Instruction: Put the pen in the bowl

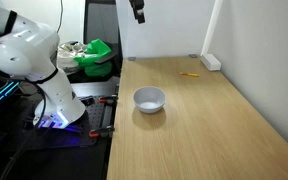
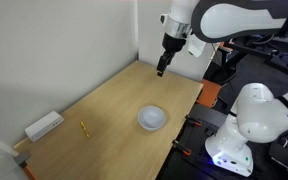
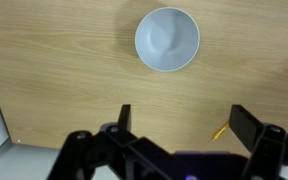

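The pen [image 1: 189, 74] is a short yellow-orange stick lying flat on the wooden table [image 1: 214, 130]. It also shows in an exterior view [image 2: 84, 129] and in the wrist view [image 3: 220, 131], partly hidden behind one finger. The white bowl [image 1: 149, 99] stands empty mid-table, also seen in an exterior view [image 2: 152, 118] and in the wrist view [image 3: 167, 39]. My gripper [image 2: 161, 70] hangs high above the table, open and empty; in the wrist view its fingers [image 3: 184, 122] are wide apart. In an exterior view only its tip [image 1: 139, 14] shows at the top.
A white rectangular block [image 1: 211, 62] lies near the wall, past the pen; it also shows in an exterior view [image 2: 43, 126]. A green bin [image 1: 97, 55] with clutter sits off the table beside the robot base [image 1: 54, 100]. White walls border two table edges.
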You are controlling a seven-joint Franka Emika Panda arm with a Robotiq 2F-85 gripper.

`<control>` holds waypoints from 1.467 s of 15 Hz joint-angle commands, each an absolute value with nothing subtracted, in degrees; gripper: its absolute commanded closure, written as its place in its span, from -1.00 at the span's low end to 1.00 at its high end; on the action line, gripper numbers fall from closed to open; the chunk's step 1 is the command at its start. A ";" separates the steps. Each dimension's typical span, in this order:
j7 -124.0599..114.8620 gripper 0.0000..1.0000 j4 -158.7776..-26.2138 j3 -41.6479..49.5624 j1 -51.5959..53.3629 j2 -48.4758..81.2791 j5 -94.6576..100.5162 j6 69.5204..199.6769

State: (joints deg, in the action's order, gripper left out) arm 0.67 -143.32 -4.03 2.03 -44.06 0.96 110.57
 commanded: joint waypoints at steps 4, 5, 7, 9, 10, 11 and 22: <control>0.41 -1.00 -143.21 -3.72 2.47 -44.00 1.24 110.47; 0.41 -1.00 -143.21 -3.72 2.47 -44.00 1.24 110.47; -0.33 -1.00 -143.25 -3.90 2.46 -43.83 0.82 111.28; -2.38 -1.00 -143.59 -4.59 2.32 -43.31 -0.03 113.69; -3.63 -1.00 -143.75 -5.09 2.40 -42.88 -0.60 115.48; -5.51 -1.00 -143.74 -5.91 2.27 -42.24 -0.81 116.89; -28.79 -1.00 -140.37 -16.84 2.59 -26.74 -6.45 135.95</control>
